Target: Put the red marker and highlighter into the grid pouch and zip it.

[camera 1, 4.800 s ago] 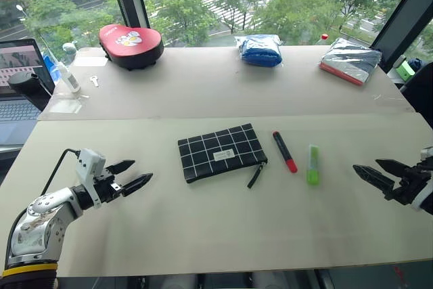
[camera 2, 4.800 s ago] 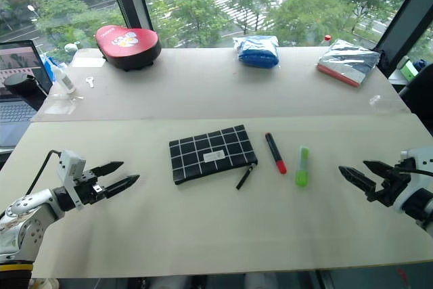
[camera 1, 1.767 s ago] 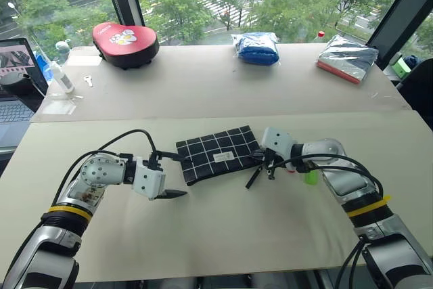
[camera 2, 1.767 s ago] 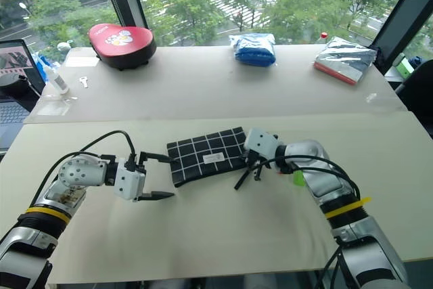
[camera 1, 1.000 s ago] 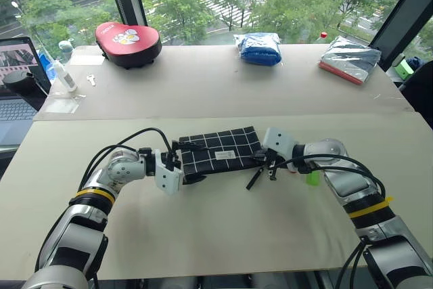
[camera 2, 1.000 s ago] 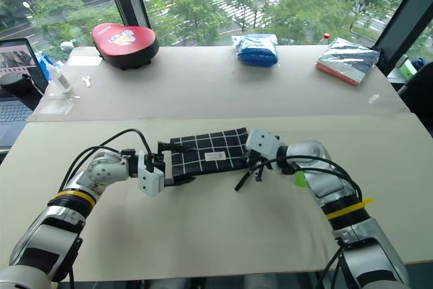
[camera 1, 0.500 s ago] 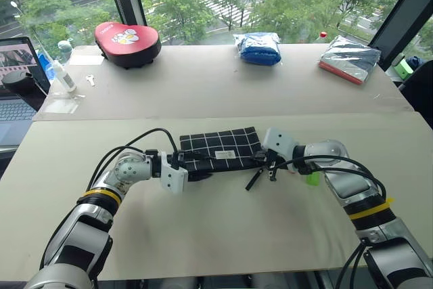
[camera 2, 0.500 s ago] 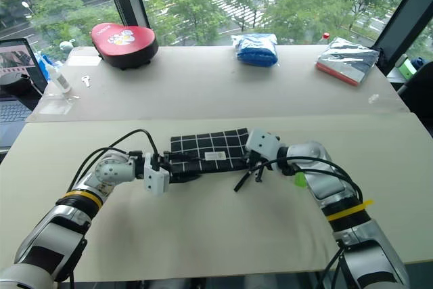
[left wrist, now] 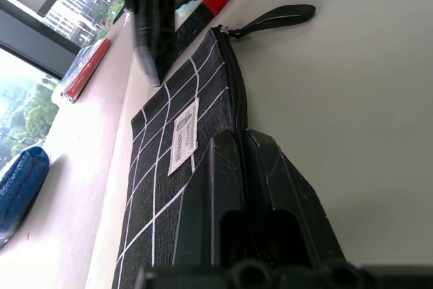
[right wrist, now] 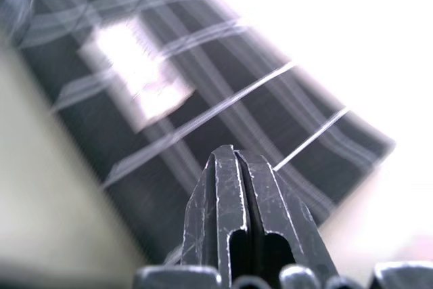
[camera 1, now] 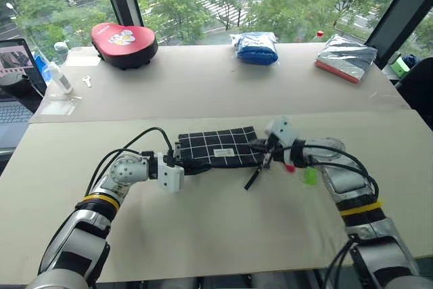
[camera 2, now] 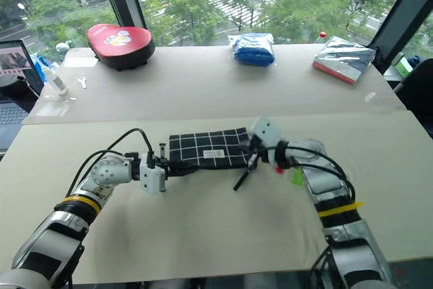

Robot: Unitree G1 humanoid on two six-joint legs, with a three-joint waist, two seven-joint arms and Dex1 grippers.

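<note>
The grid pouch (camera 1: pixel 218 148) lies flat near the middle of the desk (camera 1: pixel 223 235), its zip shut as far as the left wrist view shows, the pull strap (camera 1: pixel 254 176) trailing off its right end. The left tool (camera 1: pixel 186 165) is clamped together on the pouch's left end, right at the zipper line. The right tool (camera 1: pixel 264 156) sits at the opposite end by the zipper pull; in its wrist view the fingers (right wrist: pixel 233 194) look pressed together, and I cannot tell whether they pinch anything.

To open it well, the left should probably hold its end firm while the right takes the pull and draws straight along the zip.

Nothing is in the pouch yet, I judge: the red marker (camera 1: pixel 290 165) and highlighter (camera 1: pixel 310 175) lie on the desk just beside the right arm.
</note>
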